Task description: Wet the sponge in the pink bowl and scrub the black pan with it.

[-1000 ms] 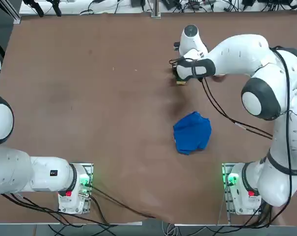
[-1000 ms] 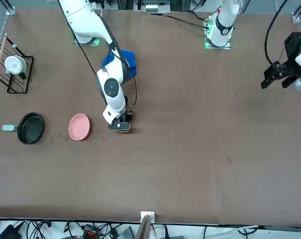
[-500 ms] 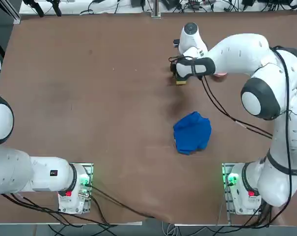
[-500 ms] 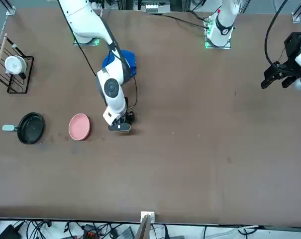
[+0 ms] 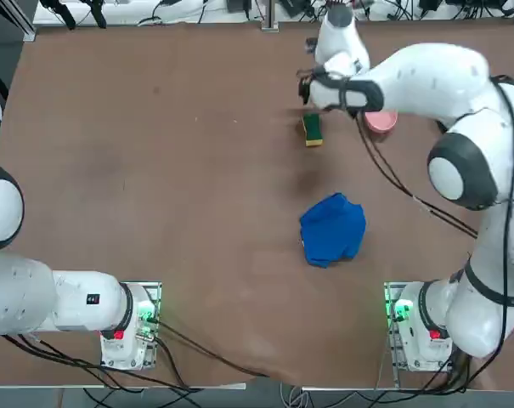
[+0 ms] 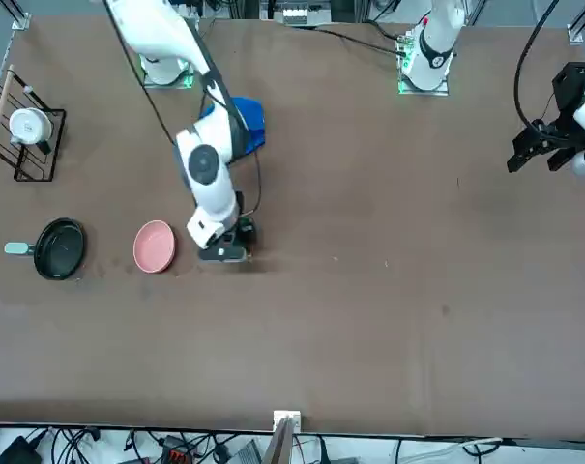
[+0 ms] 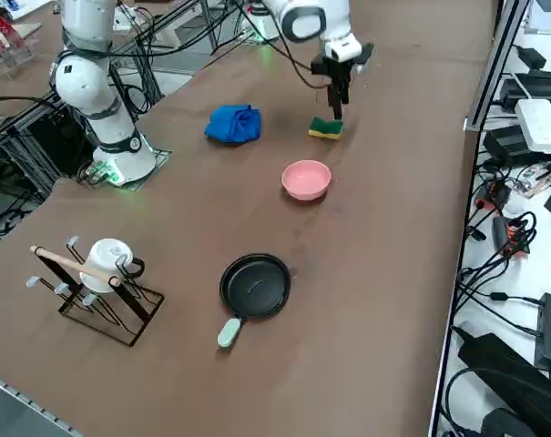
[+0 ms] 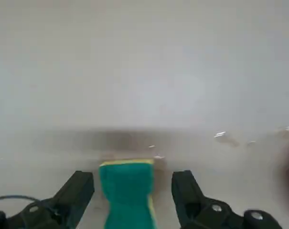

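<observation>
The green-and-yellow sponge (image 5: 312,129) (image 7: 326,128) (image 8: 128,193) lies flat on the brown table. My right gripper (image 5: 311,88) (image 7: 337,102) (image 8: 133,177) hangs open just above it, a finger on either side and nothing held. The pink bowl (image 7: 306,179) (image 6: 154,246) stands a short way to the sponge's right; in the top view my arm partly covers the bowl (image 5: 381,124). Farther along the same side sits the black pan (image 7: 255,285) (image 6: 60,248), its grey handle pointing away from the bowl. In the front view my gripper (image 6: 224,251) hides the sponge.
A crumpled blue cloth (image 5: 333,229) (image 7: 233,124) lies between the sponge and my base. A wire rack holding a white mug (image 7: 97,273) (image 6: 26,126) stands near the table's right edge, beyond the pan.
My right gripper has opened, let go of the sponge and lifted off it. The sponge stays where it was on the table.
</observation>
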Tool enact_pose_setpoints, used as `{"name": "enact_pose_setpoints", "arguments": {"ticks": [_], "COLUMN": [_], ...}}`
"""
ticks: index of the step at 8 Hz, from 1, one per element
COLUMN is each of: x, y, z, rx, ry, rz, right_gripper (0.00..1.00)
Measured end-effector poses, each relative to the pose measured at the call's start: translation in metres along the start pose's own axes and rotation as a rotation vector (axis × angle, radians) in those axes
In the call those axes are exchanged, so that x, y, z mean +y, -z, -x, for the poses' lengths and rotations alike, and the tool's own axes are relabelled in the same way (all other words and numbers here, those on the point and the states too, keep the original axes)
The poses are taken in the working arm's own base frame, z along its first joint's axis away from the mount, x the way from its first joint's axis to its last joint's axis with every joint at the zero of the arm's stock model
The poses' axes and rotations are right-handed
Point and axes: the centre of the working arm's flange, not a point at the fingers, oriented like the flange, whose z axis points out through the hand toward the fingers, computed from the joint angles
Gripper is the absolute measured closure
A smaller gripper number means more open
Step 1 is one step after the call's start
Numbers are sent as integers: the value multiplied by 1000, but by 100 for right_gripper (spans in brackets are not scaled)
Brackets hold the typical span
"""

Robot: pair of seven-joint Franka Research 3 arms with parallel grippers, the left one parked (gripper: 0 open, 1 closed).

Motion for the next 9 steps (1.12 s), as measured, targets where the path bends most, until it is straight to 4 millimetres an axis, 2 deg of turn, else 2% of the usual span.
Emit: {"name": "enact_pose_setpoints", "arguments": {"ticks": [2,3,5,6,9], "x": [50,84,158,190,264], "y": [70,99,144,163,220], "z": [-21,-29,-43,-46,-38], "rx": [17,12,-11,-34,-96], "ry": [21,8,44,61,38], "rz": [24,34,43,46,41], "right_gripper": [0,0,0,0,0]}}
